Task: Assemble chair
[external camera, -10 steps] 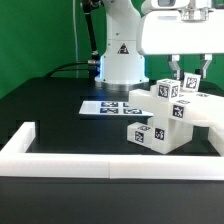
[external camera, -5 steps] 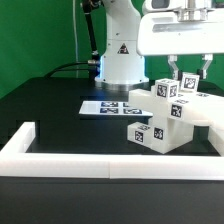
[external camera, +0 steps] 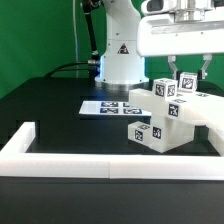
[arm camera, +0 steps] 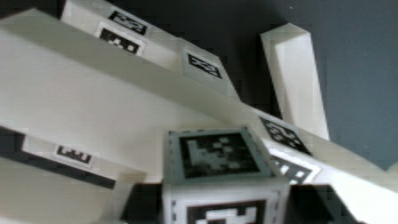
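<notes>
Here is the chair (external camera: pixel 168 115) at the exterior view's right, on the black worktop (external camera: pixel 60 110) — a cluster of white blocky parts joined together, some faces carrying a black-and-white square tag. It sits just behind the long low white wall (external camera: pixel 110 165) that runs across the front of the scene and turns back at the exterior view's left. To the exterior view's left of the chair, flat on the worktop, lies the marker board (external camera: pixel 105 106), its near end just beside the chair's parts.

Above the chair hangs the gripper (external camera: pixel 187 70), its two dark fingers (external camera: pixel 176 69) pointing straight down — one on each side of a small tagged block (external camera: pixel 186 83) that tops the chair. The fingertips reach about the block's upper edge; whether they press it or stand just clear of it, I cannot tell from here.

From the wrist view, that tagged block (arm camera: pixel 221 165) fills the foreground, one tag on top and another on the face below. Past it stretch long white slabs of the chair (arm camera: pixel 125 95), with more tags along their edges, and a narrow upright white bar (arm camera: pixel 299 80) against the dark worktop (arm camera: pixel 347 40). The fingers themselves show dark at the bottom of this view, one on each side of the block.

Behind it all stands the robot's white base (external camera: pixel 121 55) before a green backdrop (external camera: pixel 35 35).
</notes>
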`<state>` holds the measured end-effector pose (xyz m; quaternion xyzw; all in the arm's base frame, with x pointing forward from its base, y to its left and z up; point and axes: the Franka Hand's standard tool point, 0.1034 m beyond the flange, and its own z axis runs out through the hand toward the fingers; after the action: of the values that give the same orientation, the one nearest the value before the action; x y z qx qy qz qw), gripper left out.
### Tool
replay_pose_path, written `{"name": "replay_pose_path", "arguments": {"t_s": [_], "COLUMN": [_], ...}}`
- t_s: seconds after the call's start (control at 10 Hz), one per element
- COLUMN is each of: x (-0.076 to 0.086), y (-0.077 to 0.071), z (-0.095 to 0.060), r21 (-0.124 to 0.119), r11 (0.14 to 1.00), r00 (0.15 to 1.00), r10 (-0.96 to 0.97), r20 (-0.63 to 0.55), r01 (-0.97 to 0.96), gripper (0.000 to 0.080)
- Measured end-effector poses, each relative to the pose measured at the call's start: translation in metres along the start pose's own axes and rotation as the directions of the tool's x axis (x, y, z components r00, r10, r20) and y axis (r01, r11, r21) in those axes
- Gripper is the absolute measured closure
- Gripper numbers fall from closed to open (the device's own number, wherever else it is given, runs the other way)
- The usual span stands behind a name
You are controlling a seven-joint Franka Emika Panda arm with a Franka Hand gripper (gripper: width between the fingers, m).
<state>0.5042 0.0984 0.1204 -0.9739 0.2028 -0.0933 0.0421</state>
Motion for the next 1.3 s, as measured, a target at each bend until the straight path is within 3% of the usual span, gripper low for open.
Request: {"name": "replay_pose_path", "arguments": {"t_s": [0.2,0.4,0.5,0.6,0.7,0.8,1.0,1.3], "x": [-0.0002,-0.0002,-0.0003,-0.0017,-0.0016,0.0007,-0.0011,0.0003], "y": [-0.0002,-0.0002,-0.0003,-0.0025,-0.0031,-0.0021,-0.0037,-0.0022], "z": [0.0000,0.0000,0.0000,0.0000,0.0001,0.0008,0.0022,0.0021], "r21": [0.004,0.004,0.004,0.001,-0.001,-0.003,-0.011,-0.021], "r11": [0.988,0.988,0.992,0.995,1.000,0.988,0.950,0.820], "r00": [0.988,0.988,0.992,0.995,1.000,0.987,0.950,0.820], "r10": [0.152,0.155,0.128,0.103,0.004,-0.157,-0.313,-0.573], "r20": [0.002,0.002,0.002,0.003,-0.002,-0.017,-0.020,-0.015], "r01": [-0.152,-0.155,-0.128,-0.103,-0.004,0.157,0.313,0.572], "gripper": [0.0514,0.0514,0.0337,0.0337,0.0194,0.0164,0.0151,0.0151]}}
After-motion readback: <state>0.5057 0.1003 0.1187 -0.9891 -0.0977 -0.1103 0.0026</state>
